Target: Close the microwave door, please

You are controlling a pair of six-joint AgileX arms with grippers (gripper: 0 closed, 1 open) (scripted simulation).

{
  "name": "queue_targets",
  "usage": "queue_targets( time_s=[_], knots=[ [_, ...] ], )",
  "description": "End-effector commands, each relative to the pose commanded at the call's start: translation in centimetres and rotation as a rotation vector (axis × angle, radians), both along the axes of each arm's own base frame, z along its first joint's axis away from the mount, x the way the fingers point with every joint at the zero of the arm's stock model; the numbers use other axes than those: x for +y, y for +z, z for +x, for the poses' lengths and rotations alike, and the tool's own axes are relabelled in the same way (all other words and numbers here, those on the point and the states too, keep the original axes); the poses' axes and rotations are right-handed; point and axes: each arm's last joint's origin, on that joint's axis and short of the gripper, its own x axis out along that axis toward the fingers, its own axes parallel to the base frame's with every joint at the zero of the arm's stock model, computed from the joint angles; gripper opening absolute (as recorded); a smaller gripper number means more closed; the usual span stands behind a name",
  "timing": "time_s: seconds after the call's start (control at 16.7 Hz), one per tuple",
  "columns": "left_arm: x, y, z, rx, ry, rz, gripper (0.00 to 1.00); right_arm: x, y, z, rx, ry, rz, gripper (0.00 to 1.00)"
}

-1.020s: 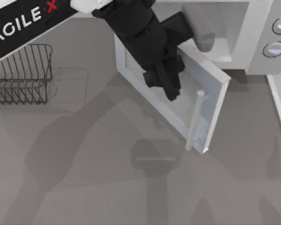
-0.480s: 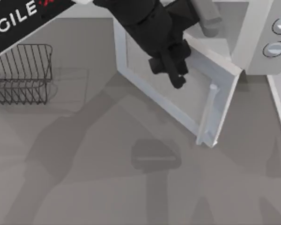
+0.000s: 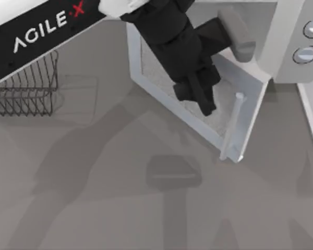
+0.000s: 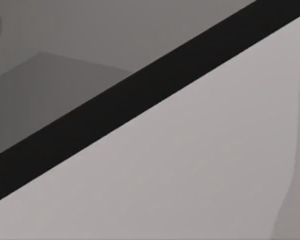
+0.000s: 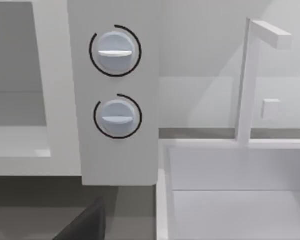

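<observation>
Now, change: since half a second ago the left gripper [image 3: 201, 99] has slid further along the microwave door [image 3: 227, 112] toward its handle [image 3: 232, 125]; the door's angle looks about the same — swung out, partly open, hinged at the microwave's [image 3: 281, 49] left front corner.
Door: white panel with speckled window, free edge and pale bar handle pointing toward the near right of the surface.
Microwave: at the far right of the surface, cavity open, two round grey knobs [image 5: 115, 50] on its side panel facing the right wrist view.
Surface: plain grey [image 3: 94, 208], with soft shadows; a dark wire rack [image 3: 26, 88] sits at the left, well apart from the door.
Room: a white sink with a squared tap [image 5: 250, 75] stands just beside the microwave's right.
Left arm: reaches in from the far left, black wrist over the door — gripper tip above the window; whether its fingers are apart or closed, I cannot tell.
</observation>
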Motion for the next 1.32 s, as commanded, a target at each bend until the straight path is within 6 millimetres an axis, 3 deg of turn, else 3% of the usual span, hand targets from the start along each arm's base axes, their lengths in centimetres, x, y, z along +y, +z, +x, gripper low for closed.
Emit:
queue_targets(
  time_s=[0.3,0.6,1.08,1.32],
  knots=[
    [-0.3,2.2,0.7,-0.095,0.011,-0.064,0.0,0.0,0.0,0.0,0.0,0.0,0.0,1.0],
    [-0.3,2.2,0.6,-0.095,0.008,-0.064,0.0,0.0,0.0,0.0,0.0,0.0,0.0,1.0],
    [-5.4,0.0,-2.4,-0.146,-0.091,0.048,0.0,0.0,0.0,0.0,0.0,0.0,0.0,1.0],
    [-3.5,1.3,-0.5,-0.102,-0.022,-0.018,0.0,0.0,0.0,0.0,0.0,0.0,0.0,1.0]
  ],
)
